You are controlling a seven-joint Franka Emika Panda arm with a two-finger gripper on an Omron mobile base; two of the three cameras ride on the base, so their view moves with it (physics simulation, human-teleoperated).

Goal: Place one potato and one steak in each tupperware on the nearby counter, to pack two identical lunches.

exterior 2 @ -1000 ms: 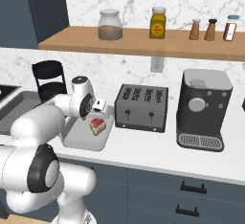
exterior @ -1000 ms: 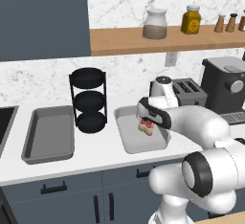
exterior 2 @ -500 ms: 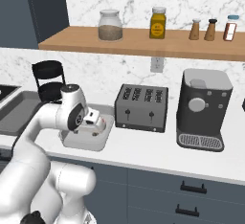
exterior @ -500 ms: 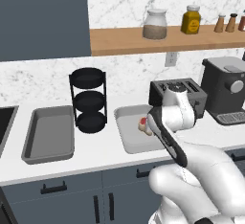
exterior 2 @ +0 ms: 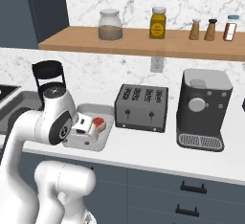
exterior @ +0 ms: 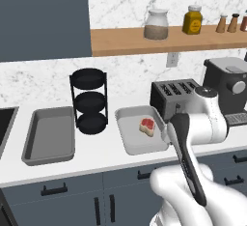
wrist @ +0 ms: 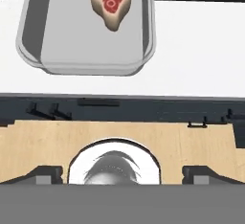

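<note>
We have one steak (exterior: 147,125) lying in the right tray (exterior: 129,140), toward its far side, beside the toaster (exterior: 172,96); that tray serves as one lunch box, so the steak sits where the task wants it. The left tray (exterior: 34,143) holds nothing, and between the two stands the black rack (exterior: 89,101). Both trays rest on the white table (exterior: 101,157). Our fingers (wrist: 122,173) are spread wide with nothing between them, raised off the tray and looking down over the table's front edge, which we judge suits a hand done with this piece. No potato is visible to us, so both boxes need more.
</note>
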